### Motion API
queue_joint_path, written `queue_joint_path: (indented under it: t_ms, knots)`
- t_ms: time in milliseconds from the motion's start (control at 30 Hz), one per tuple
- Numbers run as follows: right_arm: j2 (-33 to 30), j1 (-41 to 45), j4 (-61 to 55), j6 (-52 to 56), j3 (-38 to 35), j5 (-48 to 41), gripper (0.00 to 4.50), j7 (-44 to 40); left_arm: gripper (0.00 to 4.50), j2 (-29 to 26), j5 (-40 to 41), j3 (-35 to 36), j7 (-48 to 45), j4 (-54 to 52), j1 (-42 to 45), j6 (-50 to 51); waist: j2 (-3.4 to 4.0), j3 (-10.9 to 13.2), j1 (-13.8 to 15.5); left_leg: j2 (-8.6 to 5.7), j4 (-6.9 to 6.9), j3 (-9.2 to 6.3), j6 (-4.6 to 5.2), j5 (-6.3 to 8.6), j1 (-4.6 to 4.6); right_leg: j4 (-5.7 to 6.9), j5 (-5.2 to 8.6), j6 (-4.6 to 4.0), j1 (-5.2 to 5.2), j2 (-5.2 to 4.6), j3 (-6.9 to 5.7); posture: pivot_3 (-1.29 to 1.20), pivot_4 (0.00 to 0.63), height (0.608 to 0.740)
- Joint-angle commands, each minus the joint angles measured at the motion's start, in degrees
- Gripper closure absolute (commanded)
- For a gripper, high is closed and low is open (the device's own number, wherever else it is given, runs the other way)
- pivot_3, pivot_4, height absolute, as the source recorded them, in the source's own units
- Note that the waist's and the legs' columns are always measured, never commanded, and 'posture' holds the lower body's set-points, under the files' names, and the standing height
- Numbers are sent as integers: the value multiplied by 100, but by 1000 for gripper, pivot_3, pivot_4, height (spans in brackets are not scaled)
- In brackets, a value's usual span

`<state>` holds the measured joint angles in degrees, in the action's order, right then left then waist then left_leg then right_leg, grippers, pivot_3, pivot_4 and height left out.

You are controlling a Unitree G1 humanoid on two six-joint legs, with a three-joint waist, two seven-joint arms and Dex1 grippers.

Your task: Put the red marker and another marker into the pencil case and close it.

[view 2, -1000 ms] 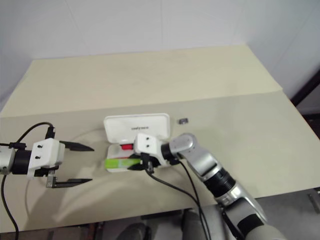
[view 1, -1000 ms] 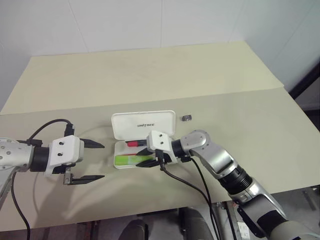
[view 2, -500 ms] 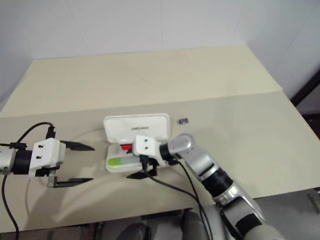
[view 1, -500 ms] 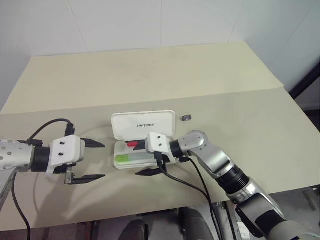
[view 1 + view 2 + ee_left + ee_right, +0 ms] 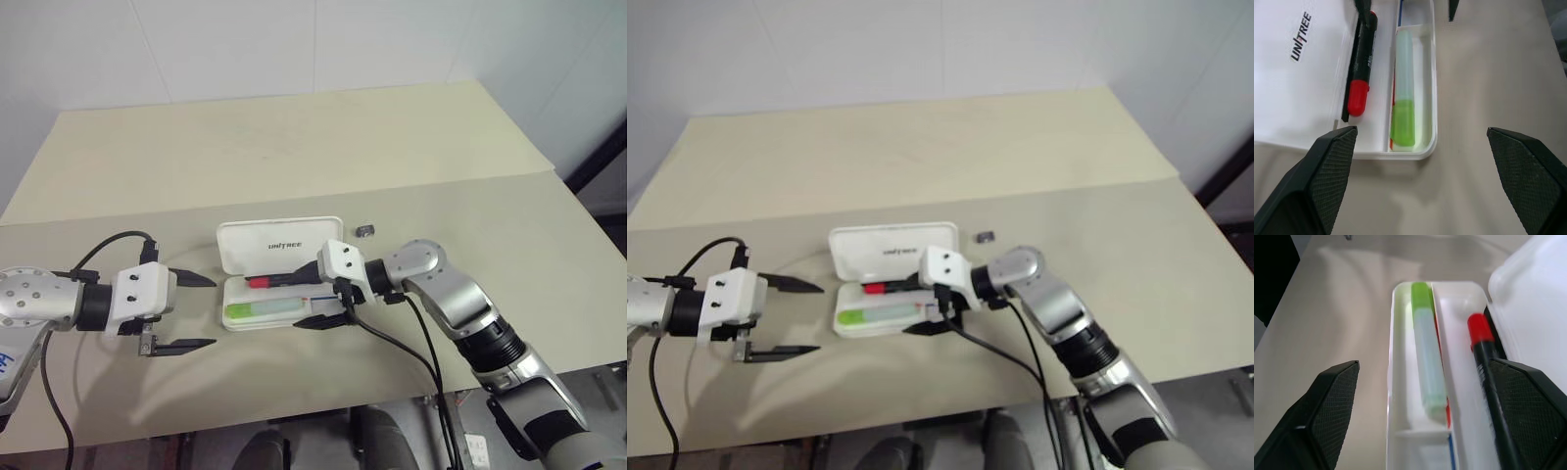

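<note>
Both markers, the slim red-capped black marker [image 5: 1360, 58] and stubby lime-green highlighter [image 5: 1403, 88], lie inside the open white hard-plastic pencil case [image 5: 257, 323]; my left gripper [image 5: 186, 311] and right gripper [image 5: 312, 299] flank it empty, spread wide, and next I close the right one over the tray.

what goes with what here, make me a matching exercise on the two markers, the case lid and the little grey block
Things:
1. red marker
2. green highlighter
3. lid of the pencil case
4. small grey block

States or places:
A. lies in the tray's compartment on the robot's side
B. open, lettering showing
C. on the table, outside the case
D. lies along the hinge side of the tray

Pairs: 1-D, 2-A, 3-B, 4-C
</note>
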<state>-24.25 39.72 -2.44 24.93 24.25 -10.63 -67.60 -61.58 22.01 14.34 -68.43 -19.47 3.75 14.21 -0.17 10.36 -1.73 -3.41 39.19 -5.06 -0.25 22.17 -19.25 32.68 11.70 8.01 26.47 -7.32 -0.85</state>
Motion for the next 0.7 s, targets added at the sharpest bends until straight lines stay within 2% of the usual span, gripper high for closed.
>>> queue_joint_path:
  t_ms: [33,67,133,433,700]
  knots:
    - [121,-31,-288,34,5,-71,51,92,0,-19,-23,-25,-29,5,119,-109,-1,0,5,0,0,1,0,0,0,0,0,-1,0,-1,0,0,150,740]
    - [165,-35,-280,31,27,-56,51,127,0,-21,-23,-32,-33,6,126,-113,-2,-1,4,0,0,2,0,0,0,0,-1,-1,0,-1,1,0,150,740]
    - [246,-28,-260,51,64,-50,661,162,0,-28,-15,-35,-34,7,125,-118,-2,-1,5,-1,0,2,0,0,1,0,-1,-2,0,-1,2,0,150,740]
    - [604,153,-9,-42,194,57,3954,267,0,-65,22,127,-10,-121,-71,-68,-3,-2,4,0,0,2,0,0,0,1,-1,-2,2,-1,0,0,150,740]
    - [769,296,192,-13,170,65,3954,330,0,-47,27,213,29,-194,-188,-56,-4,-2,5,-1,0,2,0,0,1,2,-1,-2,2,-1,0,0,150,740]
